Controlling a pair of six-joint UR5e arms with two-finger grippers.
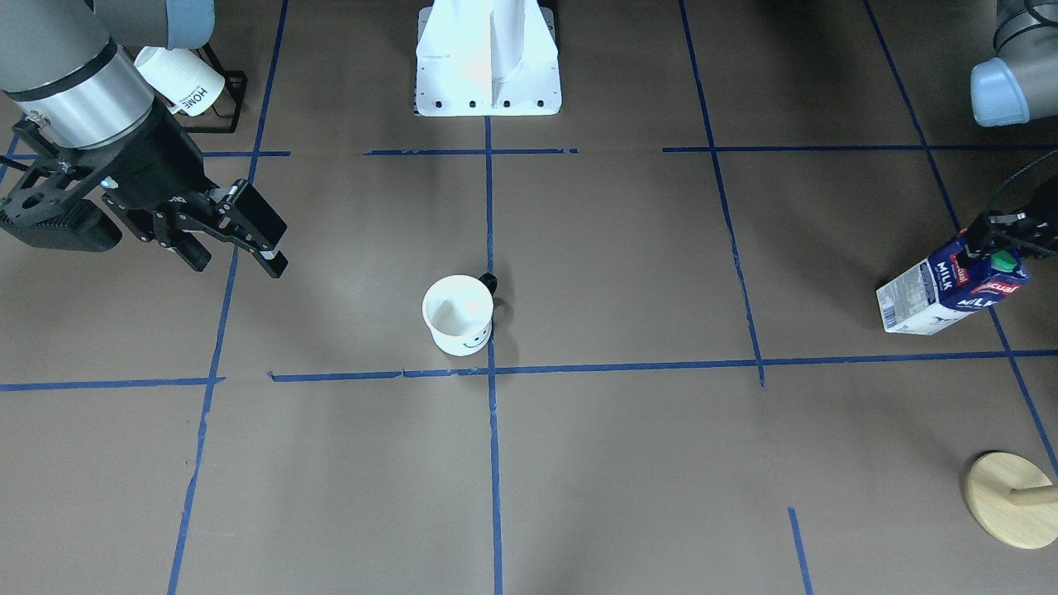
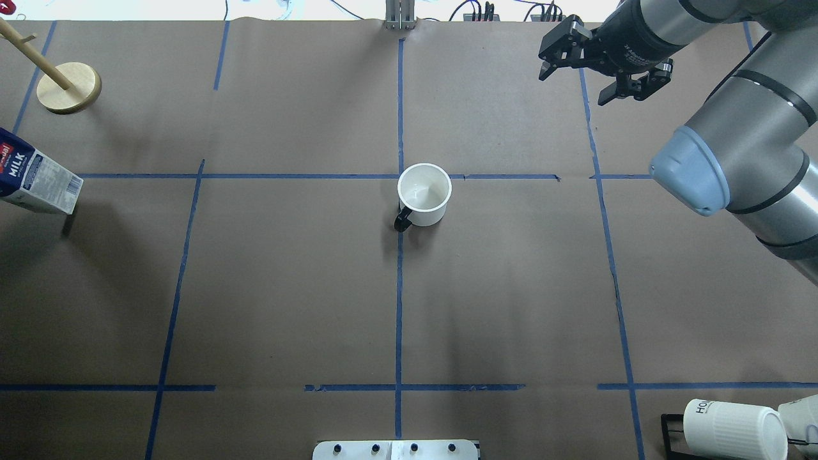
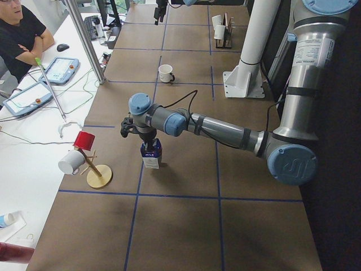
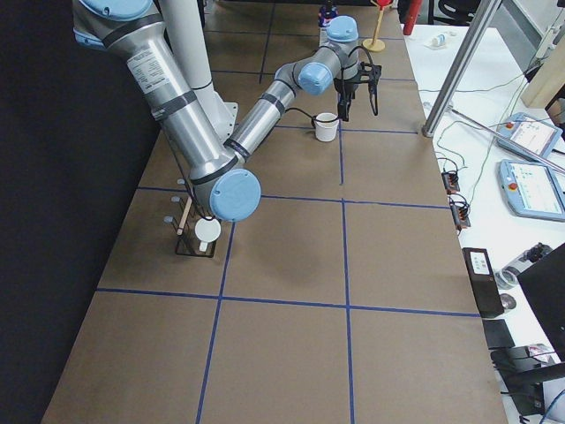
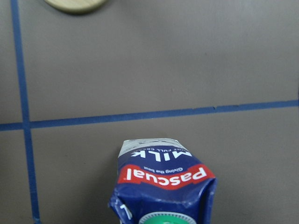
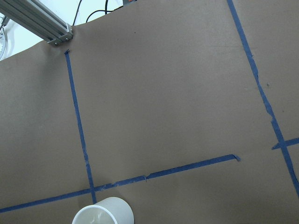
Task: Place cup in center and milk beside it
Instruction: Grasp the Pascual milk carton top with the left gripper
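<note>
The cup (image 1: 458, 314) is a white mug with a black handle and a smiley face. It stands upright at the table's middle, by the crossing of the blue tape lines, and also shows in the overhead view (image 2: 424, 195). The milk (image 1: 950, 285), a dark blue Pascual carton with a green cap, is at the table's left end (image 2: 32, 176). My left gripper (image 1: 1007, 235) is shut on its gable top (image 5: 163, 186). I cannot tell whether the carton rests on the table. My right gripper (image 2: 575, 86) is open and empty, held high and off to the right of the cup.
A wooden mug tree (image 2: 68, 87) stands near the milk and carries a red cup (image 3: 86, 140) and a white cup (image 3: 70, 162). A black rack with white HOME mugs (image 2: 728, 428) is at the near right corner. The white robot base (image 1: 488, 74) is at the table's near edge.
</note>
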